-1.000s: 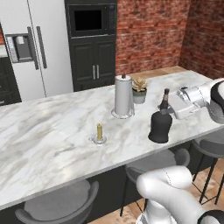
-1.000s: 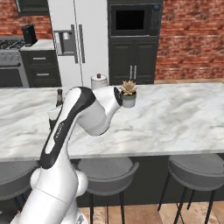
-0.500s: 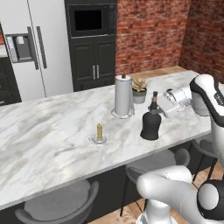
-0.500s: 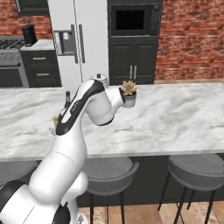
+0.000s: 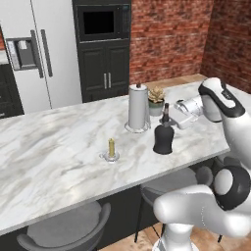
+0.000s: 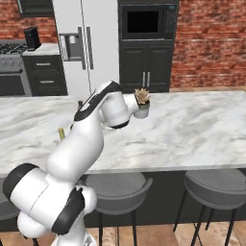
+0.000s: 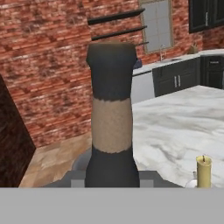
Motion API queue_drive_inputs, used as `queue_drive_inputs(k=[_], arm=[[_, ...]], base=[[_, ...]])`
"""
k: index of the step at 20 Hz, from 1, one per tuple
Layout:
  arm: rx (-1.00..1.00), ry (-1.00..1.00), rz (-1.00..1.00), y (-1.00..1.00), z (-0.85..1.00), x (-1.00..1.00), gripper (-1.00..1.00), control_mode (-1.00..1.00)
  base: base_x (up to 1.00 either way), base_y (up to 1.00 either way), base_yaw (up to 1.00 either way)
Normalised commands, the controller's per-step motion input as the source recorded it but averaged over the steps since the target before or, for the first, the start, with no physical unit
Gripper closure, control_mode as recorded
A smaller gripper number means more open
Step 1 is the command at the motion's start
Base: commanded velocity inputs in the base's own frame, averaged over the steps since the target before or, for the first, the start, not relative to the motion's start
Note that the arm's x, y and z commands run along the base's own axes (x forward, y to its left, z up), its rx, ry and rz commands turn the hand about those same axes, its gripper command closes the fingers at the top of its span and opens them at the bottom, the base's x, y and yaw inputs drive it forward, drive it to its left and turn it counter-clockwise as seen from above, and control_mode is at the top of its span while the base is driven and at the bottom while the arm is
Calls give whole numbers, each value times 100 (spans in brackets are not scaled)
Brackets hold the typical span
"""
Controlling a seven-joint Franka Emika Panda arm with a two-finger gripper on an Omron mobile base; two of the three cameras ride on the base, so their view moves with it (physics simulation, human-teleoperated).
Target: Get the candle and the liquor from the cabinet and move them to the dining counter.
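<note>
The liquor [image 5: 163,136] is held above the counter [image 5: 59,147] near the candle [image 5: 111,148], pincer [image 5: 170,113] clamped round its neck, probably still needs carrying on and lowering.

Black liquor [image 5: 163,138] — pale-yellow candle [image 5: 111,147] — veined marble counter [image 5: 59,147].

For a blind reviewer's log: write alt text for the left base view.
A white robot arm's gripper is shut on the neck of a squat black liquor bottle held above the marble dining counter. To the bottle's left on the counter stand a pale-yellow candle on a saucer, a tall paper towel holder and a small potted plant behind.
</note>
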Motion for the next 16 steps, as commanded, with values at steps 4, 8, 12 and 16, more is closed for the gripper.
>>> queue_drive_inputs(k=[4, 8, 12, 16], arm=[[0, 1, 10, 0, -25, 32, 100, -100], [0, 0, 8, 0, -22, 39, 100, -100], [0, 0, 6, 3, -26, 41, 100, -100], [0, 0, 6, 4, -33, 20, 100, -100]], base=[[0, 0, 0], [0, 0, 0], [0, 0, 0], [0, 0, 0]])
